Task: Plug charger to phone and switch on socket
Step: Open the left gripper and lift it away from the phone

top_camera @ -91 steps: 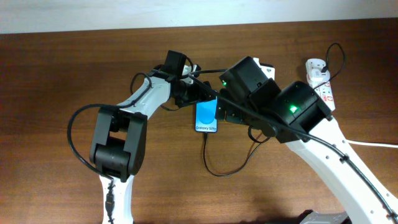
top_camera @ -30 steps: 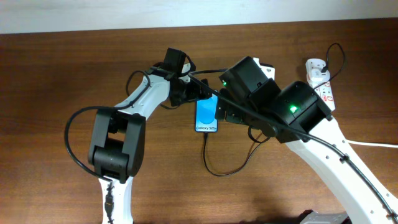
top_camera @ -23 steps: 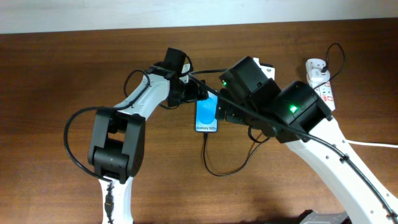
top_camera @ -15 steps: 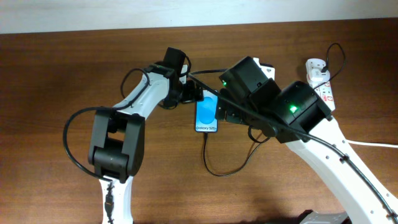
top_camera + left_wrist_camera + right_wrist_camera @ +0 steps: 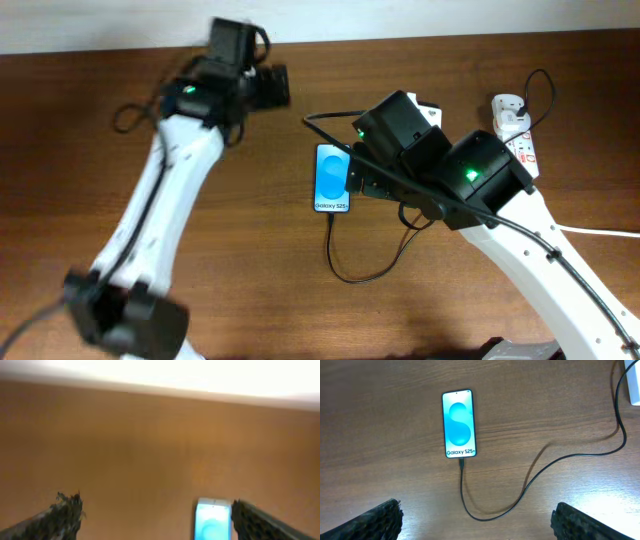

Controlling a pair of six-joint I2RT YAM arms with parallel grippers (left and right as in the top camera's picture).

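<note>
Near the middle of the tabletop (image 5: 250,240) the phone (image 5: 332,180) lies flat, screen up and lit blue, with dark lettering at its near end. The charger (image 5: 520,487) is plugged into that near end: its thin black cable runs toward the near edge, loops round to the right and climbs back toward the far right corner. There the socket (image 5: 517,125) sits, a white strip with red-marked switches; the black cable arcs over it, though the adapter itself cannot be made out.

The left gripper (image 5: 268,86) is up by the far edge, well apart from the phone and to its left. Its fingers (image 5: 65,512) are spread wide with nothing between them; in the left wrist view the picture is blurred, and the phone shows low down beside the right-hand finger.

The right gripper (image 5: 475,522) hangs above the phone, not touching it. Its fingers (image 5: 572,520) are likewise released and wide apart, with only the bare tabletop and the cable's loop between them. In the overhead view the right arm hides this gripper and the right edge of the phone.
</note>
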